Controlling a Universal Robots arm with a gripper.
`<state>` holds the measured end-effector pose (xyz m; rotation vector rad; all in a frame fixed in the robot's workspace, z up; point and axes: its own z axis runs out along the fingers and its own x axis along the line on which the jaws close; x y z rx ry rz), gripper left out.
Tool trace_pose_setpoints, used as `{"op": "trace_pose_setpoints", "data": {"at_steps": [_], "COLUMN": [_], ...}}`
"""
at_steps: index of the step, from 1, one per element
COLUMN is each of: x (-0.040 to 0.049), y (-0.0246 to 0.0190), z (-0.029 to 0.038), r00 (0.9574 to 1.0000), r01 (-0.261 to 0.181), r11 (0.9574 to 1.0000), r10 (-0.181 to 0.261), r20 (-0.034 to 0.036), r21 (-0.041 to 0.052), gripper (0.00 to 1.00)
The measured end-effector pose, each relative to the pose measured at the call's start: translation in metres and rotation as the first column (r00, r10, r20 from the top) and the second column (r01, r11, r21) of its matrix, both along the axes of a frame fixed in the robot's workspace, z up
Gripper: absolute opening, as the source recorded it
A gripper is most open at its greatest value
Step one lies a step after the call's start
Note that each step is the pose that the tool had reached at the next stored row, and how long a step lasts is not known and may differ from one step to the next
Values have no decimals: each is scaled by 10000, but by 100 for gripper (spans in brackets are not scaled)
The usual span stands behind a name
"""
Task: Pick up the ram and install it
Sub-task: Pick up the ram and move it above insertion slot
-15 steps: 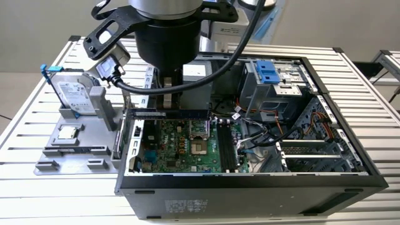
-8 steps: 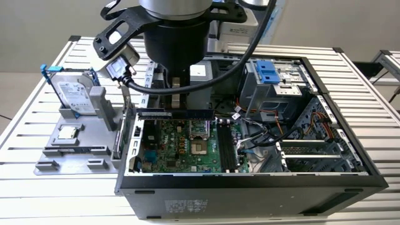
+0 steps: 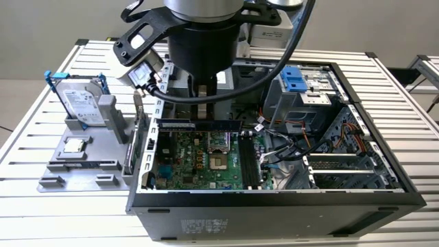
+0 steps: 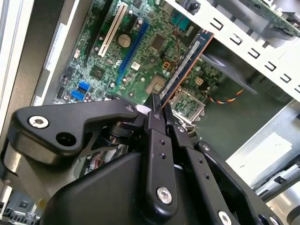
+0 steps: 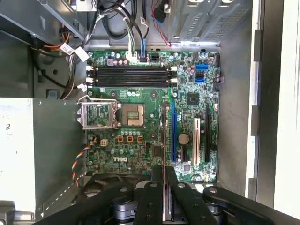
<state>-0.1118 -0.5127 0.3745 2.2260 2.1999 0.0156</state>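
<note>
The hand (image 4: 161, 108), black and two-fingered, is pressed together on the middle of the long, narrow, flat blue circuit-board ram stick (image 4: 187, 61), pinching it by its flat faces so that the rest of the stick runs straight out to both sides of the fingertips. In the exterior view the ram stick (image 3: 199, 124) hangs under the arm inside the open black computer case (image 3: 274, 198), which stands on the white slatted tabletop (image 3: 69, 216). It appears to be held clear above the far part of the green motherboard (image 3: 185, 154) rather than seated in anything. Its long axis runs between the exterior view's left and right, roughly parallel to the tabletop's near edge. The black memory slots (image 3: 250, 164) lie toward the exterior view's right of the hand and closer to that near edge, and they run from near to far. The stick's length therefore crosses theirs at about a right angle. The first wrist view agrees: the stick shows edge-on as a thin line (image 5: 162, 136), square to the empty slots (image 5: 129, 75). On the tabletop's side at the exterior view's left, a grey fixture (image 3: 75, 170) holds a silver hard drive with blue rails (image 3: 79, 105) and a small square silver chip (image 3: 74, 146).
</note>
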Motion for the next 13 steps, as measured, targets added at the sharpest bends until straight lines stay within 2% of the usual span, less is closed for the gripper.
{"op": "trace_pose_setpoints", "data": {"at_steps": [13], "x": [155], "y": [0], "z": [0], "r00": [10000], "r01": [1], "r11": [10000], "r10": [-1], "r20": [0], "r21": [-1], "gripper": [0]}}
